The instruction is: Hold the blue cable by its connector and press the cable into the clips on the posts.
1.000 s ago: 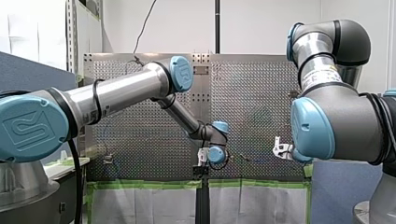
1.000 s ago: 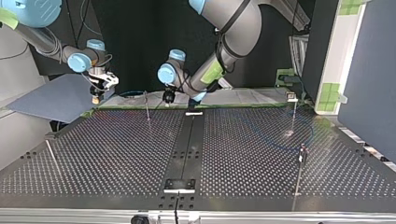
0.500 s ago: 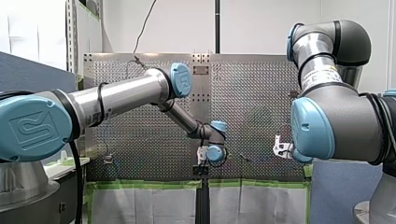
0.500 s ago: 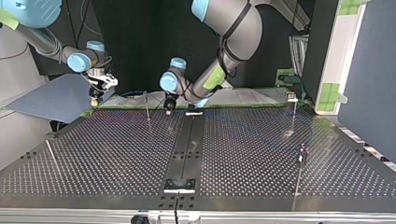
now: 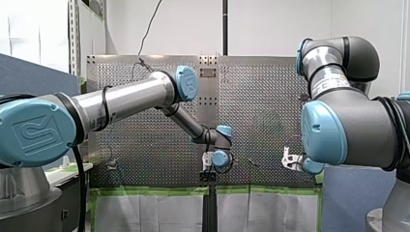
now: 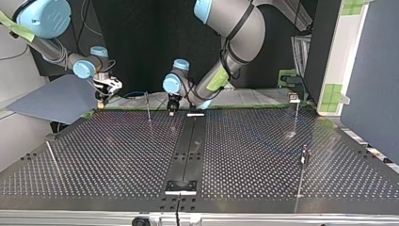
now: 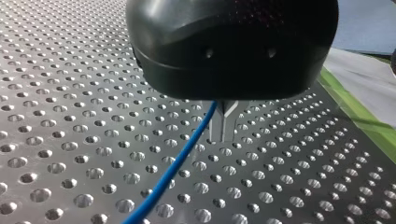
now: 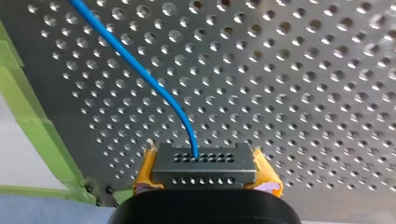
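In the right wrist view my right gripper (image 8: 205,184) is shut on a black connector (image 8: 204,164), held between its yellow pads (image 8: 266,177). The blue cable (image 8: 140,77) leaves the connector and arcs away over the perforated table (image 8: 303,93). In the left wrist view my left gripper (image 7: 223,135) has its metal fingers together, and the blue cable (image 7: 180,161) comes out at their root and trails off across the table. In the top view my left gripper (image 6: 172,109) hangs just above the far edge, beside a thin post (image 6: 148,107). My right gripper (image 6: 101,99) is further left.
More thin posts stand at the top view's right (image 6: 296,112) (image 6: 303,162) and a slanted one at its left (image 6: 52,157). A black rail (image 6: 188,146) runs down the table's middle. Green tape (image 8: 28,116) lines the edge near my right gripper.
My left gripper has come down toward the table's far edge and shifted slightly right in the top view. My right gripper has moved a little right and lower with the connector.
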